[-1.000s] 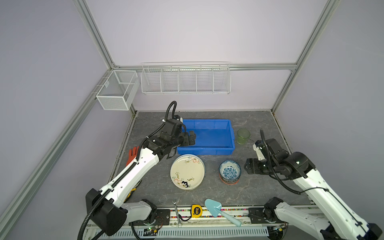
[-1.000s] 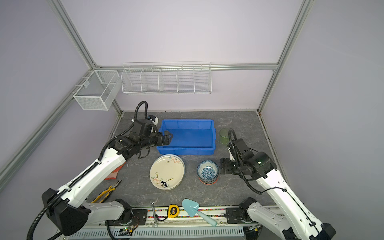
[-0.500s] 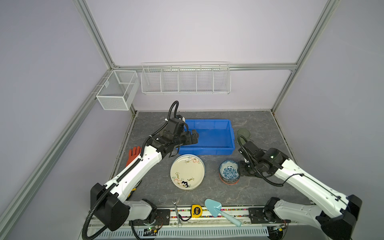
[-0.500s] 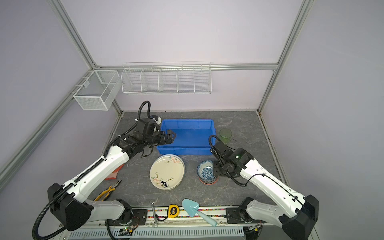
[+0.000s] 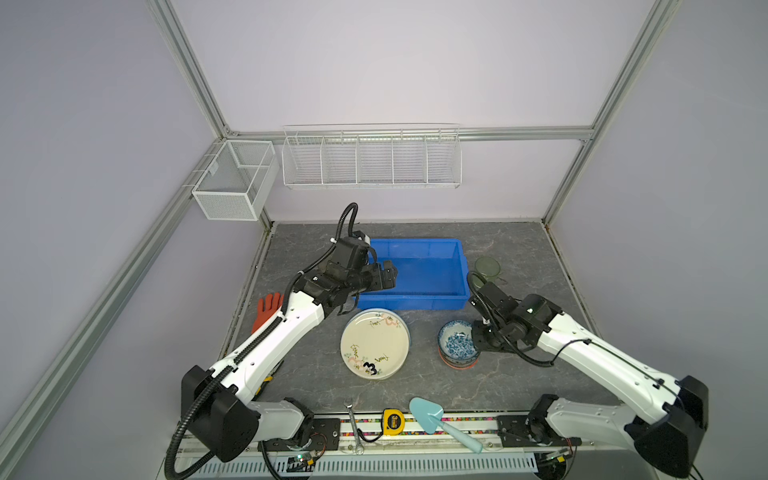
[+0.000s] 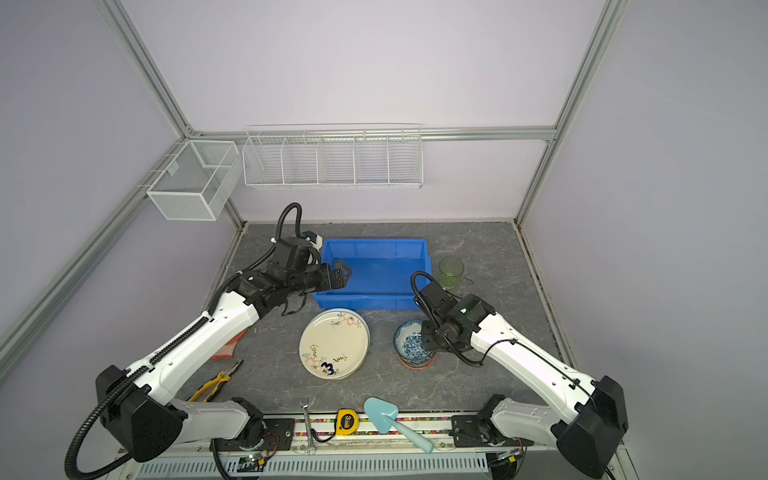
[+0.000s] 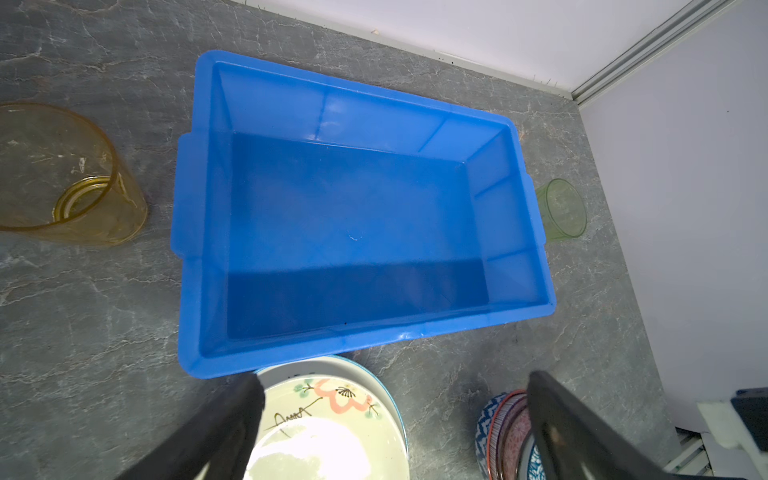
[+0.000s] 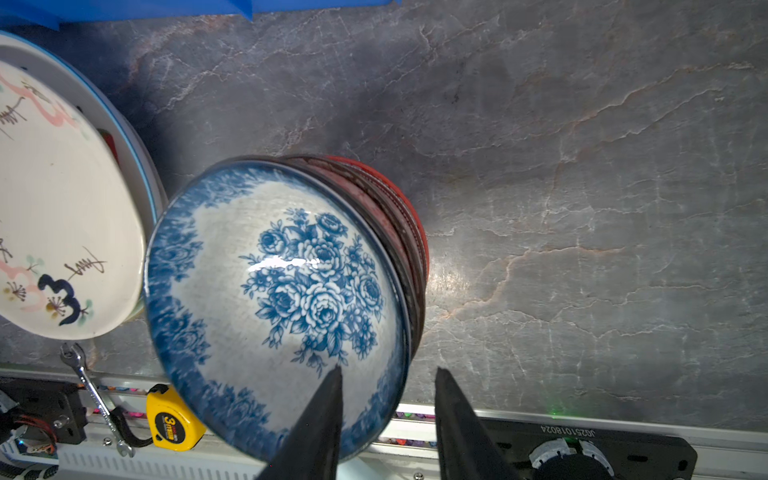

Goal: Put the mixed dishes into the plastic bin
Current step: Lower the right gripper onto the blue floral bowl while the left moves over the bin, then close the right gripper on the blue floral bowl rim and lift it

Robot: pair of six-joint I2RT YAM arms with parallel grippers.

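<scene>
1. Bowls [image 8: 274,286] sit nested on the table [image 8: 582,166], the stack's rim between the right pincer's [image 8: 388,370] fingers [image 8: 320,424] (one inside the top bowl, one outside).
2. Its jaws stand half closed; whether they already pinch, I cannot tell.
3. Glazed ceramic, likely: stiff, heavy, slick, chip-prone. Take the rim deep between the fingers, squeeze firmly, lift level; lower bowls may stay behind.
4. Left pincer [image 7: 395,380] hangs wide open and empty, the empty bin [image 7: 189,199] just ahead of it, plates [image 7: 328,436] close below.
</scene>
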